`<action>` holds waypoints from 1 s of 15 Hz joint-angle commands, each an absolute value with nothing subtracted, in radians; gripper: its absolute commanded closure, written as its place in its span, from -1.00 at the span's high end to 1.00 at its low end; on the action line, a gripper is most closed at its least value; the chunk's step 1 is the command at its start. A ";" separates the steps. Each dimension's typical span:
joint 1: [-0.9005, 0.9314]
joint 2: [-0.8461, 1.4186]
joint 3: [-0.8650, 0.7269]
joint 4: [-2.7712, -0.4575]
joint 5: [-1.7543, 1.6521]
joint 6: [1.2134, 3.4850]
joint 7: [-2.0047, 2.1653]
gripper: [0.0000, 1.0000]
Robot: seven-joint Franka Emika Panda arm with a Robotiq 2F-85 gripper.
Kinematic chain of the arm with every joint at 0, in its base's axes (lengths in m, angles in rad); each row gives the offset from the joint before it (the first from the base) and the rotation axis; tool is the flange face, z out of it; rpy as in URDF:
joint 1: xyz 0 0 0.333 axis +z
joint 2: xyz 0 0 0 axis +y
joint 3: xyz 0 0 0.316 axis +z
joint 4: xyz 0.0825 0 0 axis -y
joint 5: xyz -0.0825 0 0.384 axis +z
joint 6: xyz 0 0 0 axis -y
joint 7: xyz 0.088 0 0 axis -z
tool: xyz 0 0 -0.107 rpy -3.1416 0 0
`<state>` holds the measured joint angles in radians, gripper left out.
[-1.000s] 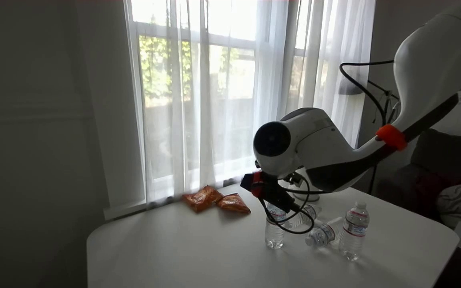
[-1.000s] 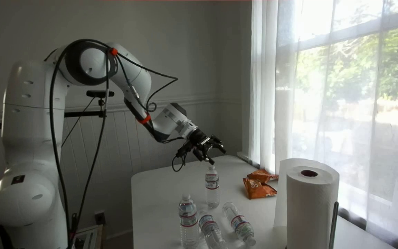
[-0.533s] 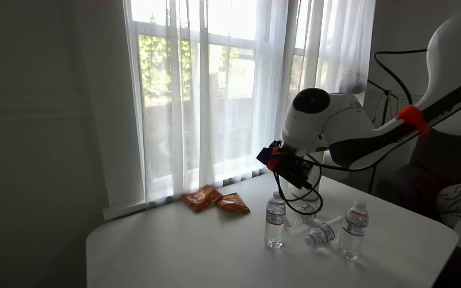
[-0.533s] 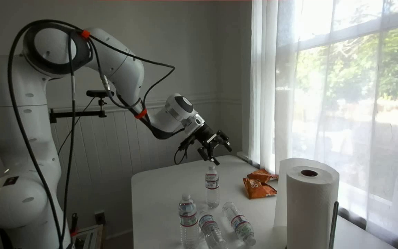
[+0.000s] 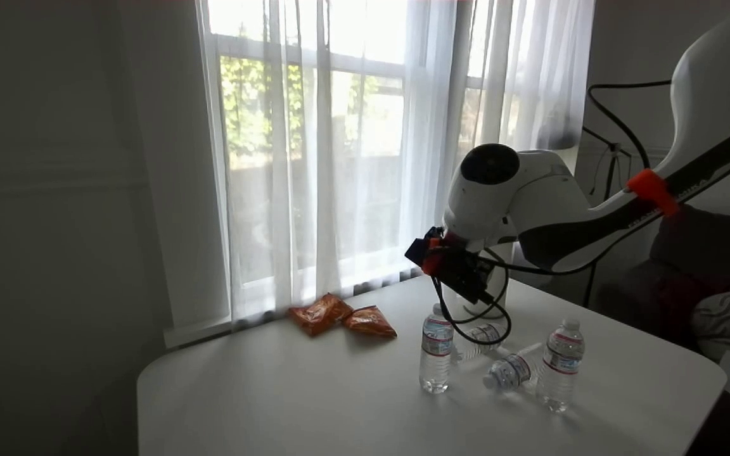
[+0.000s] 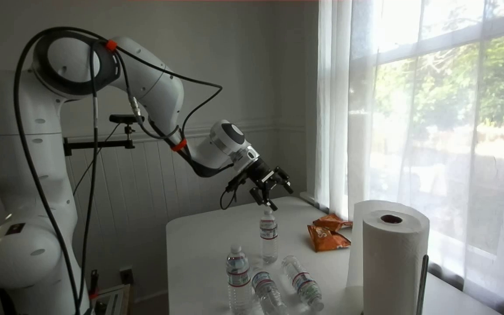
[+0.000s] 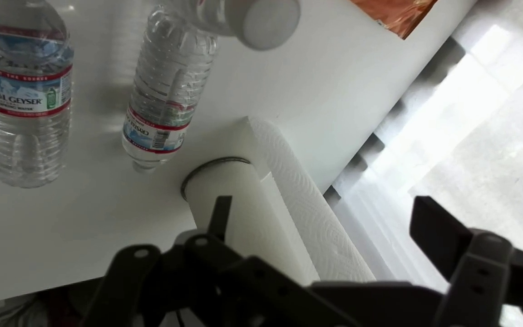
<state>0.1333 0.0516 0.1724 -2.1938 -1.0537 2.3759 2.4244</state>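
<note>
The bottle (image 6: 269,243) nearest the gripper (image 6: 281,197) stands on the white table (image 6: 208,253). The wrist view shows its white cap (image 7: 269,22) but cuts off most of the rest. The fingers (image 7: 436,231) are spread wide; in an exterior view one looks close to the cap, but the gap is hard to tell. Two more bottles (image 6: 303,282) lie near it. In the wrist view, the gripper hides part of a paper roll (image 7: 261,227).
</note>
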 commanded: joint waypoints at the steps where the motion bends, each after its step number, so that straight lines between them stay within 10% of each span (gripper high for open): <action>1: 0.127 0.047 0.143 -2.195 -1.004 2.352 2.411 1.00; 15: 0.003 0.055 -0.001 -2.280 -0.551 2.521 2.069 1.00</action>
<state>0.0166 0.0539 0.0196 -2.2606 -0.6643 2.5165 2.1173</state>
